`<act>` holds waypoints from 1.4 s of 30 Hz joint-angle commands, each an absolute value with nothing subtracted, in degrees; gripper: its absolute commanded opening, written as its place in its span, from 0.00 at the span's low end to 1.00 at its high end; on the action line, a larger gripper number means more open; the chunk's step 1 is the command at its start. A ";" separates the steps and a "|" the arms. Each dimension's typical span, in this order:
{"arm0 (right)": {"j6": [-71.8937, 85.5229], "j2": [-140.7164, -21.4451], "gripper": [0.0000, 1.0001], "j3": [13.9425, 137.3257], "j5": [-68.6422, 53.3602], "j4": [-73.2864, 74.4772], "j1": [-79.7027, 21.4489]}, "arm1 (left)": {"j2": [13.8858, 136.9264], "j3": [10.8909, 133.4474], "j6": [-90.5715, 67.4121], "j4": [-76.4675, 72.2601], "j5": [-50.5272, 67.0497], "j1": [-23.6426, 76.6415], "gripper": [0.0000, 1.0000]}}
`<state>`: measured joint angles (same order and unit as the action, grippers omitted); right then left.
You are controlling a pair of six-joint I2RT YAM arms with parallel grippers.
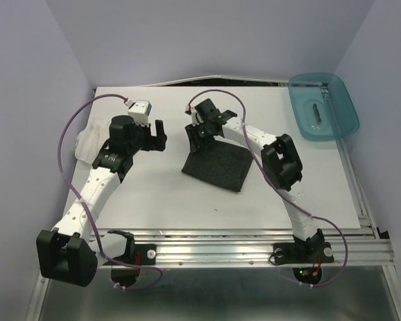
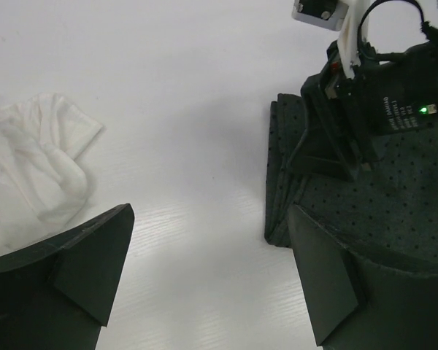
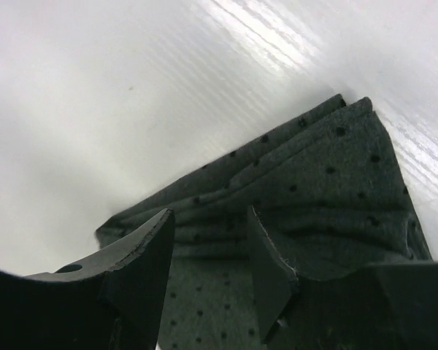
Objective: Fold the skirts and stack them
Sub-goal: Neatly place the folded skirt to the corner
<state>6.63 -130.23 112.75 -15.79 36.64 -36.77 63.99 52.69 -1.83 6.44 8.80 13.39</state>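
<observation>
The charcoal dotted skirt [image 1: 217, 167] lies folded flat in the middle of the table. My right gripper [image 1: 200, 136] hovers over its far left corner, jaws open. In the right wrist view the fingertips of the right gripper [image 3: 208, 255] straddle the folded layers of the dark skirt [image 3: 321, 168] without pinching them. The white skirt [image 1: 87, 137] lies crumpled at the left edge, partly behind my left arm. My left gripper [image 1: 155, 137] stands wide open between the two skirts. Below the left gripper [image 2: 212, 255] is bare table, with the white skirt [image 2: 29, 168] to its left and the dark skirt [image 2: 401, 204] to its right.
A teal plastic bin [image 1: 323, 105] with a small object inside sits at the back right corner. Purple cables loop over both arms. The table's left edge runs just beyond the white skirt.
</observation>
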 commanded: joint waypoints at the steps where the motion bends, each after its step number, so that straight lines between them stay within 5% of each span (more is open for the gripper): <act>1: 8.00 -133.76 0.49 116.28 -11.95 36.73 -36.30 | 63.11 52.56 -2.99 5.36 6.86 12.74 0.99; 10: 5.27 -129.74 0.44 100.91 -19.25 37.18 -36.91 | 62.14 50.98 -2.98 5.01 7.20 11.78 0.99; 13: 8.07 -123.41 0.49 96.68 -16.27 33.84 -36.91 | 62.14 50.63 -3.95 4.84 8.26 11.69 0.99; 22: 13.97 -119.97 0.68 105.47 -1.24 35.42 -37.44 | 64.60 50.98 -6.33 5.27 12.65 11.60 0.99; 29: 19.16 -126.37 0.59 113.10 6.67 38.32 -38.50 | 67.32 50.62 -7.38 4.13 14.41 11.60 0.99; 42: 19.60 -134.47 0.58 113.47 10.46 39.81 -40.61 | 68.91 48.52 -8.52 1.93 12.40 11.60 0.99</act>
<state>18.63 -132.55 112.66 6.81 38.26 -39.55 69.04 49.08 -7.46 4.93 13.30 11.88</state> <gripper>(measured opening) 0.583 0.985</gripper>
